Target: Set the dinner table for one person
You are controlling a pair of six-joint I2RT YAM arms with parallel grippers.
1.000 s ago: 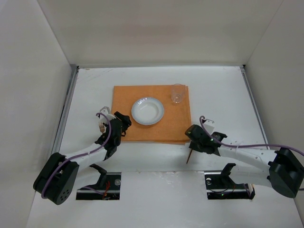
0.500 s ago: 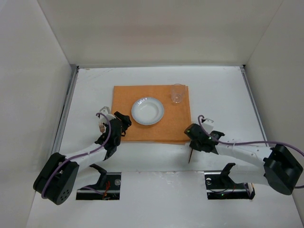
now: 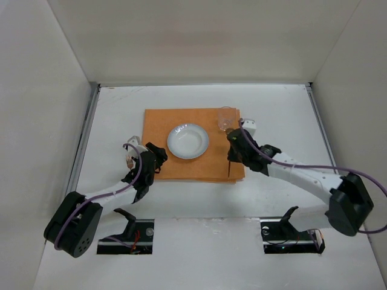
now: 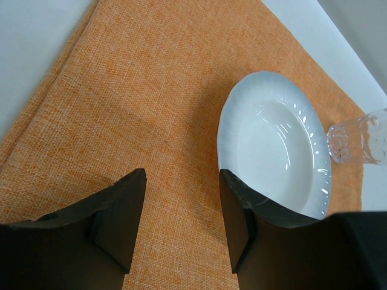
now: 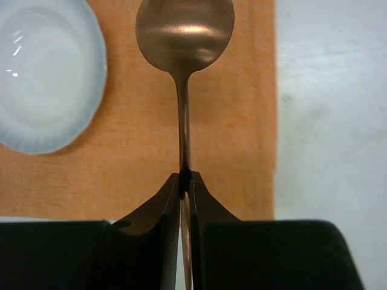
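On the white dinner table [image 3: 284, 109] lies an orange mat [image 3: 158, 124] with a white plate [image 3: 188, 140] and a clear glass [image 3: 226, 119] on it. My right gripper [image 3: 232, 150] is shut on the handle of a copper-coloured spoon [image 3: 230, 167] and holds it over the mat's right strip, between the plate and the mat's edge. In the right wrist view the gripper [image 5: 186, 180] pinches the handle, and the spoon bowl [image 5: 184, 30] points ahead. My left gripper [image 3: 158, 154] is open and empty over the mat's left part, just left of the plate; its jaws [image 4: 181, 181] stand apart over bare cloth.
Grey rails run along the table's side edges [image 3: 84, 139]. White walls close in the table on three sides. The plate [image 4: 275, 151] and glass [image 4: 360, 139] lie ahead of the left fingers. Bare white table [image 5: 332, 121] shows right of the mat.
My right gripper has carried the spoon from the table just off the mat's near right corner up and left, over the mat beside the plate. The left arm has not moved.
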